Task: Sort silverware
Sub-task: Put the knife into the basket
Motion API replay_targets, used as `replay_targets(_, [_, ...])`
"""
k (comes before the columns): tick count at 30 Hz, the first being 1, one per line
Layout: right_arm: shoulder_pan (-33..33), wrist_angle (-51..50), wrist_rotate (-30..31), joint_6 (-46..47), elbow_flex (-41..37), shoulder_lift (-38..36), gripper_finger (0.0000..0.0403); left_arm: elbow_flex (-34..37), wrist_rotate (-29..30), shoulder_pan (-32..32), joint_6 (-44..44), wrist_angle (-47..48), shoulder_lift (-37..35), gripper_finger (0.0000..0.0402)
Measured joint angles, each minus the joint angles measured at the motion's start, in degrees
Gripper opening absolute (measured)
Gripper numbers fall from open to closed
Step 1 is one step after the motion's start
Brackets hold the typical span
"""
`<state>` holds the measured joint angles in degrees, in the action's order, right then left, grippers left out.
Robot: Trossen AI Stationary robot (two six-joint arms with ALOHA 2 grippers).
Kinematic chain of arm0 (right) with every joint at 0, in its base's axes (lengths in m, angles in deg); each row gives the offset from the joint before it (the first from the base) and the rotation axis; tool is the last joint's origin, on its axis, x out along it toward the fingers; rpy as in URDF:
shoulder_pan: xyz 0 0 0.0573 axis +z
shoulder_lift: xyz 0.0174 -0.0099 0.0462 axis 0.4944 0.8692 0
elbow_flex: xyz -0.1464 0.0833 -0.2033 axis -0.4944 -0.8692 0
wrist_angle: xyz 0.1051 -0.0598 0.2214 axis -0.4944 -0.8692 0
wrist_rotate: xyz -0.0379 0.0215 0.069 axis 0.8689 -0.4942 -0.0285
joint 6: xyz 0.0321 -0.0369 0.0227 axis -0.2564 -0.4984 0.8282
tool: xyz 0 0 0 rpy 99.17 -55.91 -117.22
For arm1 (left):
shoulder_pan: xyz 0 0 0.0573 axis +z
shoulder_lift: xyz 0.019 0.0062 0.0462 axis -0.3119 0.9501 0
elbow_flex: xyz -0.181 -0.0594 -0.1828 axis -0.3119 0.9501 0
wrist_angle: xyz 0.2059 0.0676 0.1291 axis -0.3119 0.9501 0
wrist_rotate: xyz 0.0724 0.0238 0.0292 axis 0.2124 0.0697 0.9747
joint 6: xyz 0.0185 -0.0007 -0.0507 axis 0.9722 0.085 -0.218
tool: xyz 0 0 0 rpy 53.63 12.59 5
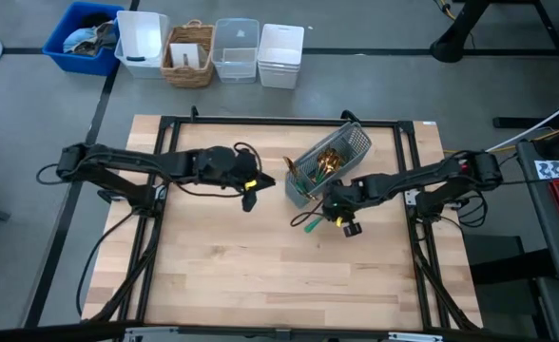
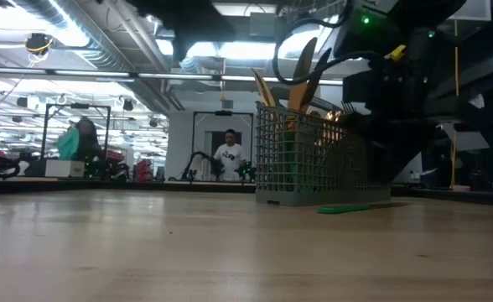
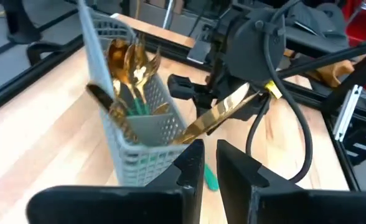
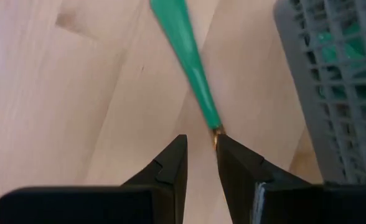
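Above cutlery piece [image 4: 195,74] beside caddy [image 1: 329,161]: right end effector [image 4: 200,163].

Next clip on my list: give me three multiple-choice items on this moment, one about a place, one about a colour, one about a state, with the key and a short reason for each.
1. Where does the caddy stand on the table?
A. towards the far edge, on the right arm's side
B. at the near left corner
C. on the floor by the bins

2. What colour is the handle of the piece lying on the table under the right pincer?
A. red
B. green
C. black

3. What is the state of the left pincer?
A. clamped on a spoon
B. holding nothing, aimed at the caddy
C. down inside the caddy

Key: 1 A, the high view shows it there. 2 B, the right wrist view shows a green handle lying on the table beyond the fingers. 3 B, the left wrist view shows only a bare gap between its fingers.
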<state>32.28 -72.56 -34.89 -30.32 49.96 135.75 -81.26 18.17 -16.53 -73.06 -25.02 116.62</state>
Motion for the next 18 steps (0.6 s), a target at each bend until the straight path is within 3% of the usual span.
replay_targets(11, [0.0, 5.6, 0.1, -0.6, -0.1, 2.6, 0.0088, 8.9, 6.8, -2.2, -3.8, -1.9, -6.0, 0.0033])
replay_targets(18, [0.0, 5.9, 1.8, -3.5, 0.0, 5.0, 0.0088, 12.7, 7.4, -2.5, -4.7, -6.4, -6.1, 0.0033])
